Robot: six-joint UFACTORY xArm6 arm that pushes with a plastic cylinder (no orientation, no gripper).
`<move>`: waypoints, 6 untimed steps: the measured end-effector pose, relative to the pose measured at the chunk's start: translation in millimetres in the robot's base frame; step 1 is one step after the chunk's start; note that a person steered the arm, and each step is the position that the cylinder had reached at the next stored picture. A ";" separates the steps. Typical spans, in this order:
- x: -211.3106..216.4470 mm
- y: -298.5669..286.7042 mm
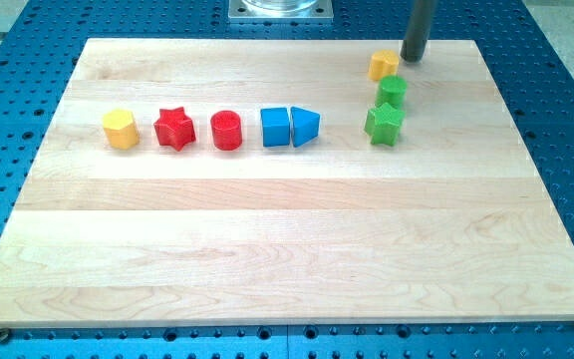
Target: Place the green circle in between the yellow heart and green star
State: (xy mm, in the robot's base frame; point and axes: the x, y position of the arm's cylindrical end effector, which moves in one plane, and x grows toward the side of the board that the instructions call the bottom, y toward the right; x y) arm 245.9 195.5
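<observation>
The green circle [393, 92] sits near the view's top right on the wooden board [287, 249]. The yellow heart [384, 66] lies just above it, close or touching. The green star [384, 125] lies just below it, touching it. The three form a short column. My tip [413, 57] is at the board's top edge, just to the right of and slightly above the yellow heart, close to it.
A row runs across the view's left and middle: a yellow hexagon [121, 129], a red star [174, 129], a red cylinder [226, 130], a blue cube [276, 127] and a blue wedge-like block [305, 127]. A metal mount [280, 10] stands at the top.
</observation>
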 end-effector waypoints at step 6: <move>67.8 -18.4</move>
